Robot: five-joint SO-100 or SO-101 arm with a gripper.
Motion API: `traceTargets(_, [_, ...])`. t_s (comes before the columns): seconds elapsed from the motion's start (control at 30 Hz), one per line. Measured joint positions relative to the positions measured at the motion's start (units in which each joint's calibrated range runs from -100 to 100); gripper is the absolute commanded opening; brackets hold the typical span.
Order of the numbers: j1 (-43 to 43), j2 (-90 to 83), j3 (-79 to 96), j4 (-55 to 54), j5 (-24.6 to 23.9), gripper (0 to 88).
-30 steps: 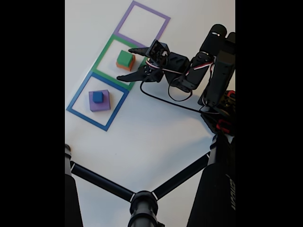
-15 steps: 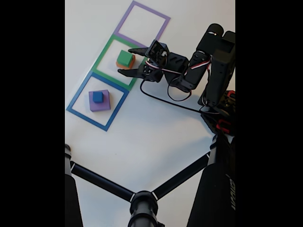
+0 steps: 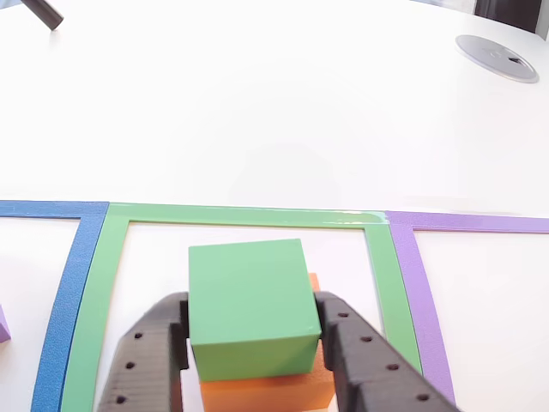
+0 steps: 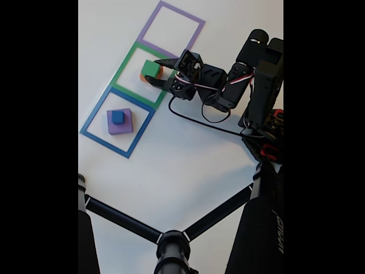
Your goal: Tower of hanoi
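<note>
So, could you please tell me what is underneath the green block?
The orange block lies under the green block; its covered top cannot be seen, and the fingers flank the stack.

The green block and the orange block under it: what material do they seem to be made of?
The green block looks like matte foam or soft plastic: flat colour, no shine, slightly rounded edges. The orange block shows the same dull finish, so probably the same material. I cannot tell which from the look alone.
</note>
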Motion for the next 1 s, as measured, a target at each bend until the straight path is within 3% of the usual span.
traceTargets(0.2, [-0.5, -7.5, 1.6, 3.5, 0.0, 5.9])
traceTargets(0.37, [-0.4, -22.8, 2.0, 18.1, 0.0, 5.7])
traceTargets(0.7, [2.3, -62.0, -6.4, 71.1, 0.5, 5.3])
traceTargets(1.0, [8.8, -67.6, -41.0, 120.5, 0.5, 5.4])
